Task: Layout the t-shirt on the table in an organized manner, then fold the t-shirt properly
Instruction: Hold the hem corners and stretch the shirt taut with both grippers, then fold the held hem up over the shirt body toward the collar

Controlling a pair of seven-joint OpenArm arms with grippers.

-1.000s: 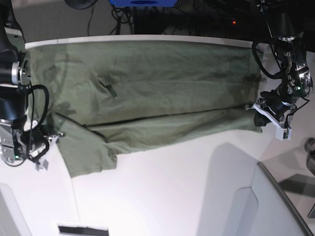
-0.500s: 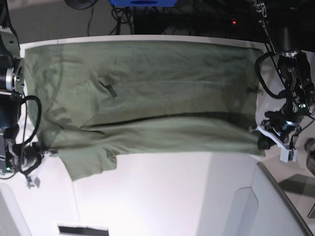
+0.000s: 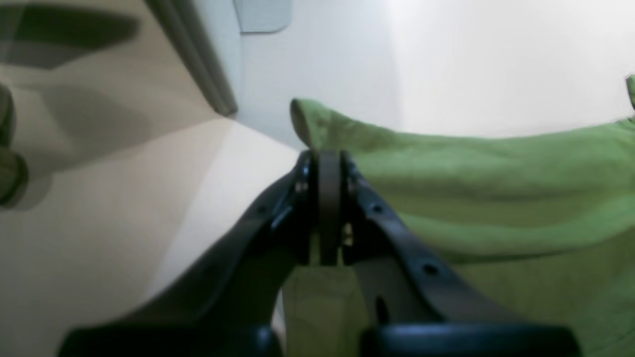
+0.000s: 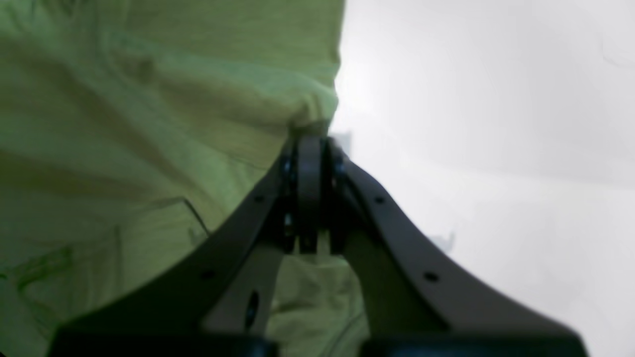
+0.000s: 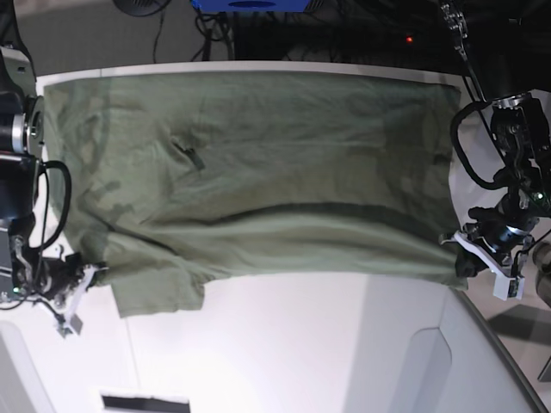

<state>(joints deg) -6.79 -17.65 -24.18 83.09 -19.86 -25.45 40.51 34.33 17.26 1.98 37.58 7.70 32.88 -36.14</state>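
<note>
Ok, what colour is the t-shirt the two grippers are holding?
Plain olive green t-shirt, no pattern; clearest in the base view.

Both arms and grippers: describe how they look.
The left gripper and right gripper each have matte black curved fingers dotted with small holes. In the base view both arms are black with silver joint rings, looping black cables and white brackets at the wrists.

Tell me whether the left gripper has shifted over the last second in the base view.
Yes. The left gripper, shut on the t-shirt, moved toward the bottom of the base view, closer to the raised panel.
</note>
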